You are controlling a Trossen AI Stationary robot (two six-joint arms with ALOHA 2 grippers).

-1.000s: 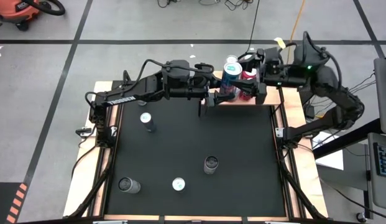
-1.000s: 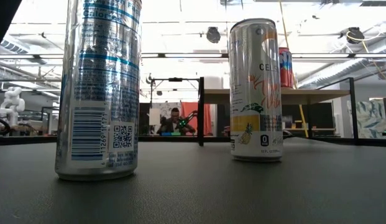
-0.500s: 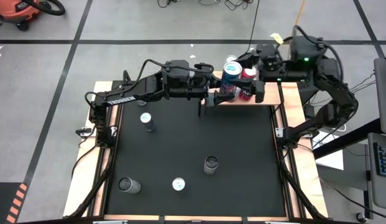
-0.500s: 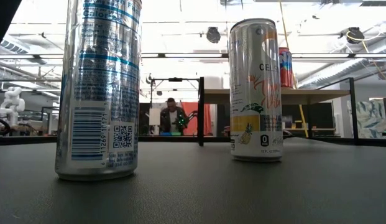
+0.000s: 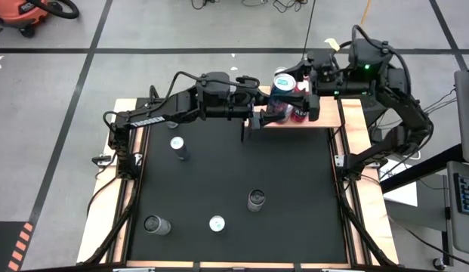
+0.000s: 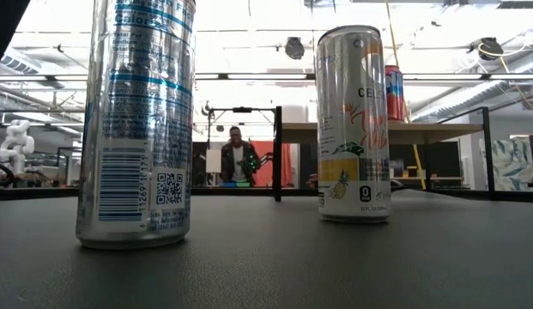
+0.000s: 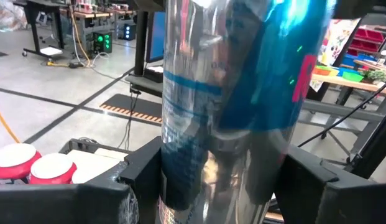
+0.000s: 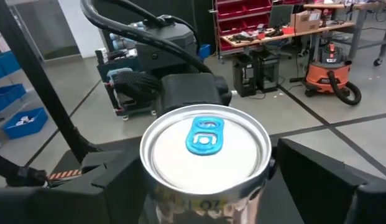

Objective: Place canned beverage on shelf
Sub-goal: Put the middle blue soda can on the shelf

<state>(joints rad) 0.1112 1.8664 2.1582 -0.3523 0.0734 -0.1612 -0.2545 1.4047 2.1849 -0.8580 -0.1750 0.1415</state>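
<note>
While the left arm has not moved in the last second, the blue can (image 5: 280, 97) it carries sits as it did, upright over the near left part of the shelf (image 5: 328, 117). The left gripper (image 7: 220, 186) pinches it around the body. Its base is still well above the board. What has changed is the right arm: its wrist has swung back toward the far edge of the table, yet the right gripper (image 8: 202, 186) remains at the same can, fingers spread to either side of the rim, with a gap showing on one side. To my eye that means the can is being passed to the right gripper but not released — the left jaws have yet to let go, and the right looks to be steadying or lining up rather than gripping. Counting outward, there is one can in hand and two red-topped cans (image 7: 53, 169) already on the shelf behind it. Five more cans (image 5: 256, 200) stand well apart on the black mat (image 5: 242, 170). That makes eight cans that I can tell, one shelf and two arms. One person (image 6: 239, 159) stands far off in the room behind — shifted a little since a moment ago.
</note>
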